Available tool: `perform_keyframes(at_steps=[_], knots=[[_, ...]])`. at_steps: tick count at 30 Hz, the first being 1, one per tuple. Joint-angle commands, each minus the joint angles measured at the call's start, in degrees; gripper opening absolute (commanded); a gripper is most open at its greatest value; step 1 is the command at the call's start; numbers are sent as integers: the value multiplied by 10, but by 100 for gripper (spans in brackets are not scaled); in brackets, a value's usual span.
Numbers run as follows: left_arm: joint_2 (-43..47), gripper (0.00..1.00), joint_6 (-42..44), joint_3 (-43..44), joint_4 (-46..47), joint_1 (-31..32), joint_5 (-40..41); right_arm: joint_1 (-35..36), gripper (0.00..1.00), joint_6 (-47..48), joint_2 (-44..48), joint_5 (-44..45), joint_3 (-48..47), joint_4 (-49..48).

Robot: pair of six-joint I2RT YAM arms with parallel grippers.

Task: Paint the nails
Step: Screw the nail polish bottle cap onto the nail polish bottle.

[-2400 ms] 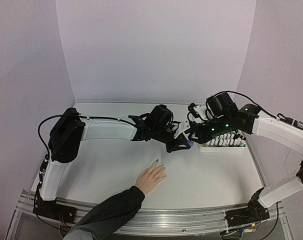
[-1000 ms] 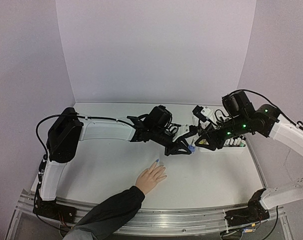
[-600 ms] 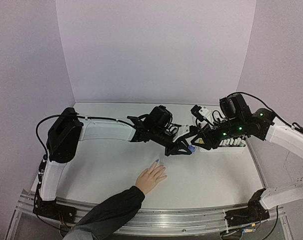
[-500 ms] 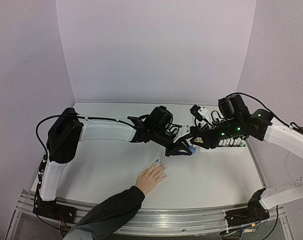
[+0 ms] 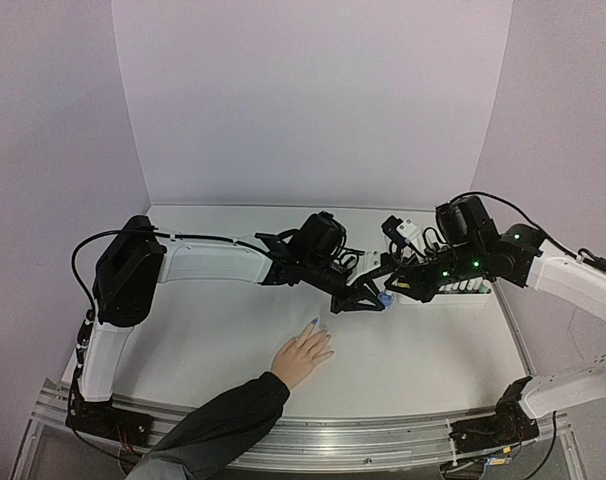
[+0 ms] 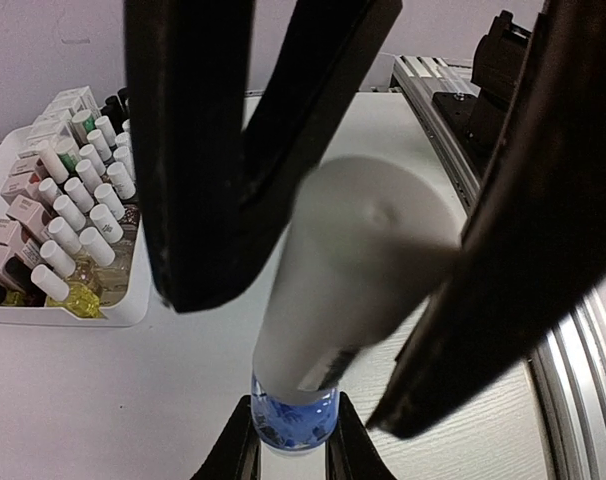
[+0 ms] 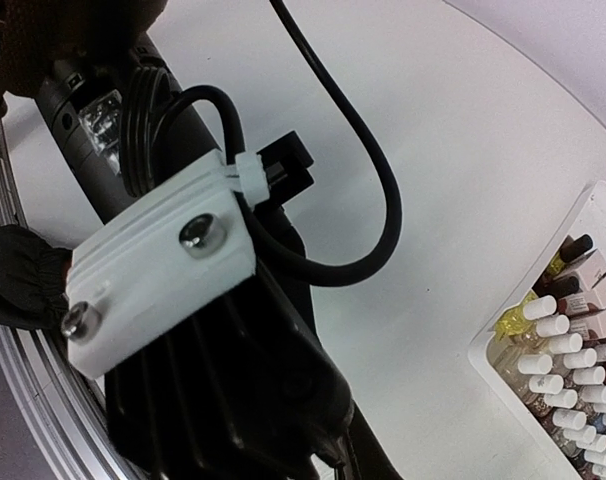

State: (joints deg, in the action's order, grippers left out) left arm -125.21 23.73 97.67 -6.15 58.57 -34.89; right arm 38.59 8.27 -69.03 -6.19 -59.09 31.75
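Note:
A light-skinned hand (image 5: pixel 303 356) in a dark sleeve lies flat on the table near the front. One of the nails (image 5: pixel 313 322), on the fingertip farthest from the sleeve, is blue; the other nails are too small to make out. Behind it my left gripper (image 6: pixel 291 440) is shut on a small blue polish bottle (image 6: pixel 293 418), held tilted. The bottle's tall white cap (image 6: pixel 353 270) points at the left wrist camera. My right gripper (image 5: pixel 384 286) has come in from the right, and its dark fingers (image 6: pixel 203 150) are closing around the cap. The right wrist view hides its own jaws.
A white tray (image 5: pixel 445 291) packed with several polish bottles sits at the back right, seen again as the tray (image 6: pixel 133 305) and the tray (image 7: pixel 503 385). The left arm's white camera mount (image 7: pixel 153 265) and cables fill the right wrist view. An aluminium rail (image 5: pixel 363 432) runs along the front edge.
My right gripper has stayed at the bottle and its fingers have closed in on the white cap. The left gripper and the bottle have shifted slightly toward the front; the hand has stayed put.

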Motion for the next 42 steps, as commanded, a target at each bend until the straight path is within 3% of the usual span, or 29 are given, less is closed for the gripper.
perform_keyframes(at_steps=[1, 6, 13, 20, 33, 42], knots=[[39, 0, 5, 0, 5, 3, -11, -4, 23, -20, 8, 4, -4, -15], [39, 0, 6, 0, 4, 3, -11, -5, 18, -26, -1, -8, -5, -16], [42, 0, 2, -5, 14, 3, -7, -7, 5, -31, 3, -16, 0, -15], [40, 0, -27, -3, 44, 3, 4, -7, 0, -38, -2, -28, 0, -15], [39, 0, -94, 3, 86, 4, 71, -6, 0, -77, -24, 25, -15, -12], [12, 0, -96, 46, 92, 4, 87, -6, 0, -138, -44, 70, -37, -12]])
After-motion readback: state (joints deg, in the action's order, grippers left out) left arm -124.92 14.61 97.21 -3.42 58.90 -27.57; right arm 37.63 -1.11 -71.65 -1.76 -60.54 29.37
